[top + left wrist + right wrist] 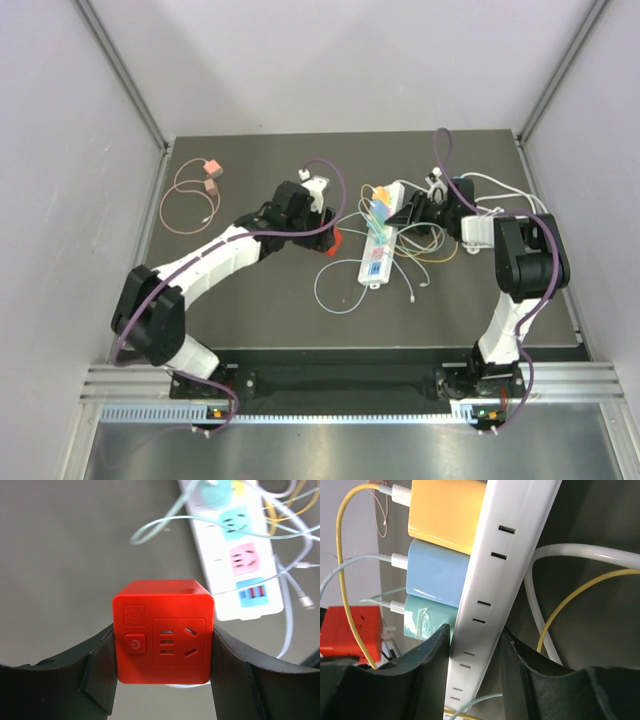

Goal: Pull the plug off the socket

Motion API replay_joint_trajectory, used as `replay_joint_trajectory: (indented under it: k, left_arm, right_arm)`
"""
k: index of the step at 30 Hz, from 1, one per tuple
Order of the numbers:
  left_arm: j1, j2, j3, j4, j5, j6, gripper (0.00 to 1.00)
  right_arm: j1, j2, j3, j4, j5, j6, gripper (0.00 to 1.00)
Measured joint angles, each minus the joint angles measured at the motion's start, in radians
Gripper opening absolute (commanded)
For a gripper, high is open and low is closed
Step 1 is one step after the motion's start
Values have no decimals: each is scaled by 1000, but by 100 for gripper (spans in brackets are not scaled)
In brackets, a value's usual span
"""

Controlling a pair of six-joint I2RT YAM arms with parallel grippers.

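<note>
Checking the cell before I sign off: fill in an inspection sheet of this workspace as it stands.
Surface: dark table.
Job's things: white power strip with yellow charger, blue charger and mint charger plugged in; red cube socket apart from it.
Clutter: pink cable with small plugs, far left.
Grippers: left tool shut on red cube socket; right tool shut on power strip.
Cables: white cord and yellow lead beside the strip.
Surroundings: pale walls, aluminium frame post.

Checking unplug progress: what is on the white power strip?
An orange plug, a blue plug and a green plug sit in the power strip. Their sockets are hidden underneath.
</note>
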Motion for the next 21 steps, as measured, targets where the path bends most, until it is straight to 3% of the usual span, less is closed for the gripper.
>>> replay_joint_trajectory:
  k: [4, 10, 15, 21]
  left_arm:
    - [71, -70, 1, -51, -65, 46, 0]
    - [404, -87, 4, -18, -52, 51, 0]
    - [643, 77, 71, 31, 31, 7, 0]
    - [730, 319, 250, 48, 100, -32, 0]
  right_arm:
    - [-13, 0, -2, 6, -6, 0, 0]
    - [-16, 1, -2, 14, -9, 1, 0]
    - [-19, 4, -2, 19, -19, 0, 0]
    - [-20, 7, -2, 30, -40, 0, 0]
